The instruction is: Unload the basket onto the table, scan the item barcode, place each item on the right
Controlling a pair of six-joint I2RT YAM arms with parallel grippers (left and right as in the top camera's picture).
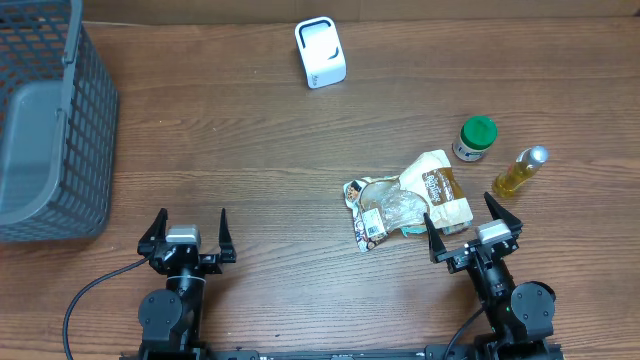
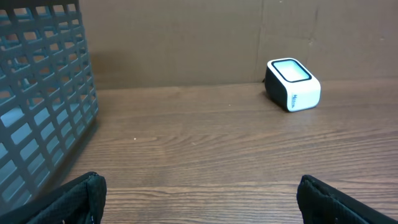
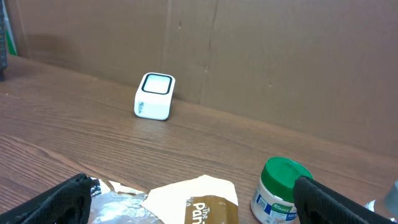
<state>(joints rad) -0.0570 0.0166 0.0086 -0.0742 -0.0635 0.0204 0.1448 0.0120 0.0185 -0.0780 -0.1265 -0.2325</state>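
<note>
A white barcode scanner [image 1: 320, 52] stands at the back middle of the table, window facing up; it also shows as the scanner [image 2: 293, 84] ahead of the left wrist and the scanner [image 3: 155, 96] ahead of the right. The items lie at the right: a cream-and-brown packet [image 1: 440, 185] overlapping a clear foil packet [image 1: 380, 210], a green-lidded jar [image 1: 476, 138] and a small yellow bottle [image 1: 520, 172]. My right gripper [image 1: 458, 208] is open just in front of the packets, holding nothing. My left gripper [image 1: 191, 215] is open over bare wood at the near left.
A grey mesh basket [image 1: 50, 120] fills the far left, its wall close to the left gripper's left side as the basket [image 2: 37, 112]. In the right wrist view the jar [image 3: 281, 190] stands by the right fingertip. A cardboard wall runs behind the table.
</note>
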